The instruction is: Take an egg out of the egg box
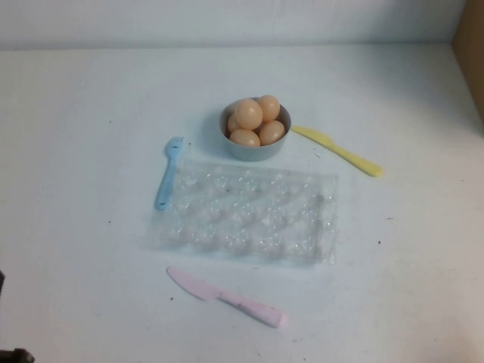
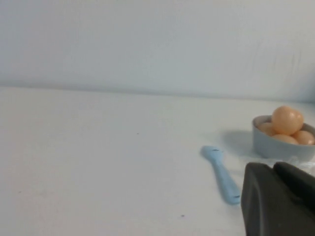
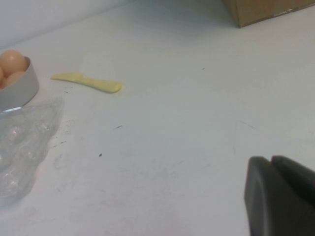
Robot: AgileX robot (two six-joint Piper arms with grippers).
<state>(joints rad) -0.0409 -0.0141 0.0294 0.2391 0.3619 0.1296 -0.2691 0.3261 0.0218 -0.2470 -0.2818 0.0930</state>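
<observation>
The egg box [image 1: 249, 215], a clear crinkly plastic tray, lies flat mid-table, and its cups look empty. Several peach-tan eggs [image 1: 248, 113] are piled in a small grey bowl [image 1: 253, 153] just behind it. My left gripper [image 2: 273, 167] is shut on nothing, well above the table at the near left, well short of the box; the eggs [image 2: 287, 119] show ahead of it. My right gripper [image 3: 270, 160] is also shut and empty, near the table's right side, with a corner of the egg box [image 3: 24, 142] off to its side. Neither gripper touches anything.
A blue fork [image 1: 168, 175] lies by the box's left edge. A yellow knife [image 1: 340, 151] is to the right of the bowl, and a pink knife [image 1: 227, 296] lies in front of the box. A cardboard box [image 1: 470, 53] stands at the far right.
</observation>
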